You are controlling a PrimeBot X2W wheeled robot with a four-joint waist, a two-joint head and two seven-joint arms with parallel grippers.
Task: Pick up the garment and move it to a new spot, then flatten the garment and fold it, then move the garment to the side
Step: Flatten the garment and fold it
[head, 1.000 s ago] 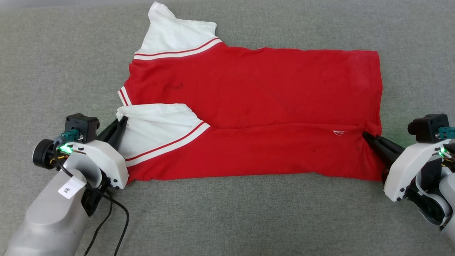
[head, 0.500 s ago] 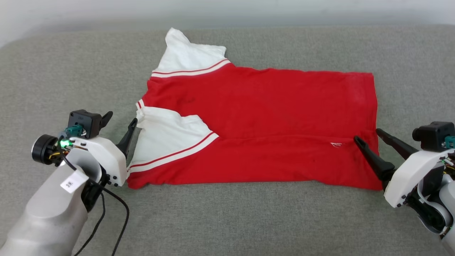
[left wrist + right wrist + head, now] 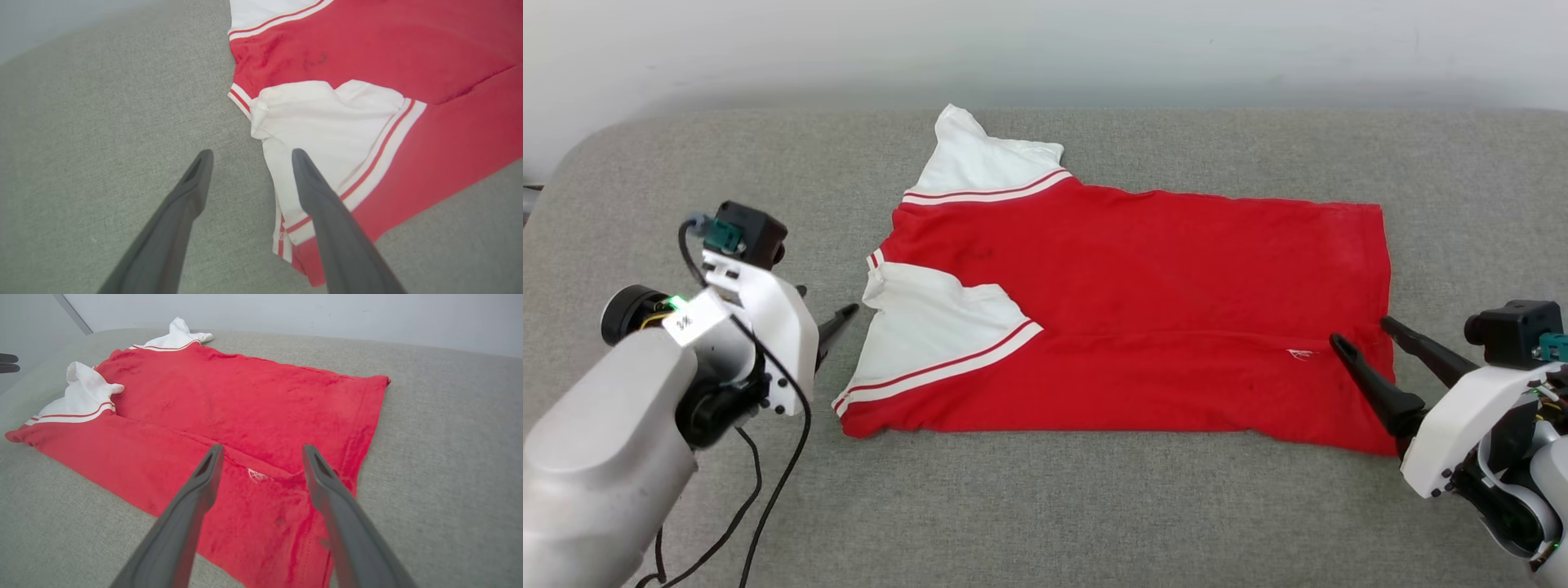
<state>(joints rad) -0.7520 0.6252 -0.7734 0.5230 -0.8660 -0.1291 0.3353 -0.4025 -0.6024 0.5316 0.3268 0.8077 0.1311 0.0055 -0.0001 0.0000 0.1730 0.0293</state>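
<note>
The garment (image 3: 1143, 278) is a red T-shirt lying flat on the grey cushion (image 3: 1045, 506), its near edge folded over along its length. One white sleeve (image 3: 931, 327) lies on the fold, the other (image 3: 980, 163) points away. My left gripper (image 3: 825, 300) is open just left of the near sleeve and holds nothing. In the left wrist view my left gripper (image 3: 252, 153) straddles the edge of the sleeve (image 3: 327, 118). My right gripper (image 3: 1361, 331) is open over the hem, by the tiny white mark (image 3: 1300, 354). In the right wrist view my right gripper (image 3: 263, 449) hovers above the garment (image 3: 245, 396).
A pale wall (image 3: 1045, 49) rises behind the cushion. The cushion's rounded corner (image 3: 572, 155) lies at the far left. A black cable (image 3: 768, 490) hangs from my left arm over the cushion. Bare cushion runs along the front and both sides of the shirt.
Both grippers opened and let go of the garment. The left one rose off the sleeve. The head camera tilted up, bringing the wall into view.
</note>
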